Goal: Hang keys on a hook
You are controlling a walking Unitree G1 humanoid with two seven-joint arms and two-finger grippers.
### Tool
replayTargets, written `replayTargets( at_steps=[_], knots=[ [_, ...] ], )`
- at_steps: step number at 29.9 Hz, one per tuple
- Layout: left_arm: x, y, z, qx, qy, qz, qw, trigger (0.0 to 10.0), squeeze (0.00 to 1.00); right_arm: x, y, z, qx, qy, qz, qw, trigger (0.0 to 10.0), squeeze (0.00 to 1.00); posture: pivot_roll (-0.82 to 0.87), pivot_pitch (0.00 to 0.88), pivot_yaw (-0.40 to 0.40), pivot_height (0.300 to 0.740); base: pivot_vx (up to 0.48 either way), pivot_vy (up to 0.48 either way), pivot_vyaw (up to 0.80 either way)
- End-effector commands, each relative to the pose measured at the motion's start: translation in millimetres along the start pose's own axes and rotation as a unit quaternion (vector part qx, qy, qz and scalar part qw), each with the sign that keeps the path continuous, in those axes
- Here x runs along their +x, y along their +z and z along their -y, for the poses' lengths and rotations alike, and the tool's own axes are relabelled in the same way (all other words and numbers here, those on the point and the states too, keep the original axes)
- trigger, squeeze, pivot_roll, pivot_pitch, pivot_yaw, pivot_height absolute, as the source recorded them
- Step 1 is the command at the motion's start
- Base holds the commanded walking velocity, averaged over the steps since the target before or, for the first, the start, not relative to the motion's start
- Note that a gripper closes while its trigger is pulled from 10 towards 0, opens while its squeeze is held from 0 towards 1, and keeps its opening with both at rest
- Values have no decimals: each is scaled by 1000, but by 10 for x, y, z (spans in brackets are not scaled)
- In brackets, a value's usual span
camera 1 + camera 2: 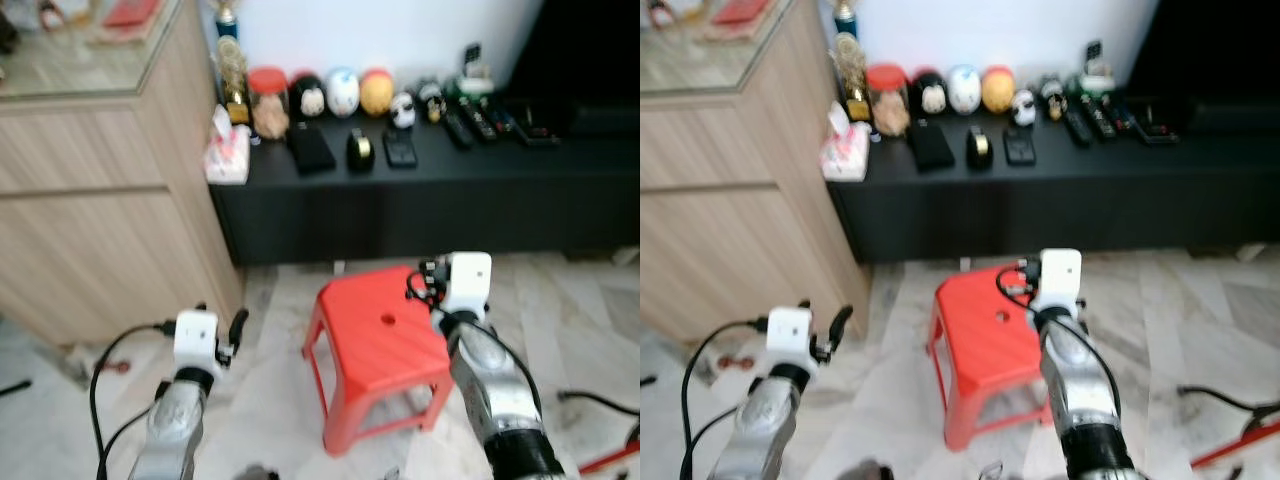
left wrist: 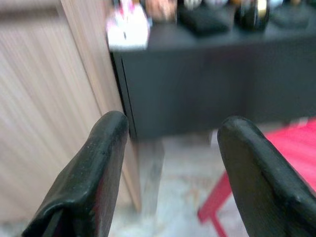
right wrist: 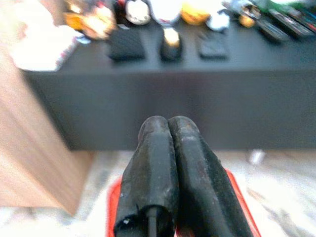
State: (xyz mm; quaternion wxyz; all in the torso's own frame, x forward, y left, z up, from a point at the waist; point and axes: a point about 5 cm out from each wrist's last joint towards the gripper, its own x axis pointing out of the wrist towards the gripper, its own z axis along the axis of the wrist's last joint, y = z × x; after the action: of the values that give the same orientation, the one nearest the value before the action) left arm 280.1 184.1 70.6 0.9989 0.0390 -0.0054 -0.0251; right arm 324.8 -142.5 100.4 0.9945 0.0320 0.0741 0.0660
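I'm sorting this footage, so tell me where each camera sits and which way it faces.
Left and right eye: head, looking down at red stool, black shelf; both arms show.
Left wrist: along open left gripper toward wooden cabinet and shelf.
Right wrist: along shut right gripper, above the stool, toward shelf.
All share the shelf.

A small black-and-gold object [image 1: 360, 148] sits upright on the long black bench [image 1: 450, 190], at 12 o'clock from the red stool [image 1: 385, 335]. It is a tape dispenser, not the keys. A flat black case [image 1: 312, 148] lies at its 9 o'clock and a smaller one [image 1: 400, 150] at its 3 o'clock.
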Motion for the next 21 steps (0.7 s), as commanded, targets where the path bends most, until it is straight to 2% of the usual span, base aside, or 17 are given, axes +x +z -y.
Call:
replayTargets(
  at_steps=[1, 3, 5, 10, 12, 15, 18, 21],
  knots=[
    [26, 35, 44, -21, -12, -3, 1000, 10000, 0, -1, 61, -43, 9, 17, 0, 1000, 10000, 0, -89, 16, -44, 740, 0, 0, 0],
    [54, 84, 104, -19, -35, 0, 999, 10000, 0, 6, 120, -72, 8, 28, 3, 1000, 10000, 0, -89, 24, -47, 740, 0, 0, 0],
    [54, 88, 106, -18, -36, 1, 999, 10000, 0, 7, 123, -69, 8, 28, 3, 1000, 10000, 0, -89, 25, -48, 740, 0, 0, 0],
    [-26, -15, 39, -16, -7, -24, 1000, 10000, 0, -38, 35, 8, 11, 11, -9, 1000, 10000, 0, -86, 41, -50, 740, 0, 0, 0],
    [-68, -9, 1, -24, 18, -15, 999, 10000, 0, -71, -4, 43, 20, -1, -11, 1000, 10000, 0, -85, 54, -51, 740, 0, 0, 0],
    [-73, 36, 3, -24, 17, -11, 999, 10000, 0, -92, 9, 50, 18, -3, -14, 1000, 10000, 0, -86, 62, -49, 740, 0, 0, 0],
    [-51, 57, 48, -24, -6, -15, 1000, 10000, 0, -86, 24, 43, 17, 0, -15, 1000, 10000, 0, -85, 72, -46, 740, 0, 0, 0],
    [-26, 121, 143, -37, -62, -13, 997, 10000, 0, -62, 14, -23, 13, 19, -38, 999, 10000, 0, -85, 80, -44, 740, 0, 0, 0]
  ],
)
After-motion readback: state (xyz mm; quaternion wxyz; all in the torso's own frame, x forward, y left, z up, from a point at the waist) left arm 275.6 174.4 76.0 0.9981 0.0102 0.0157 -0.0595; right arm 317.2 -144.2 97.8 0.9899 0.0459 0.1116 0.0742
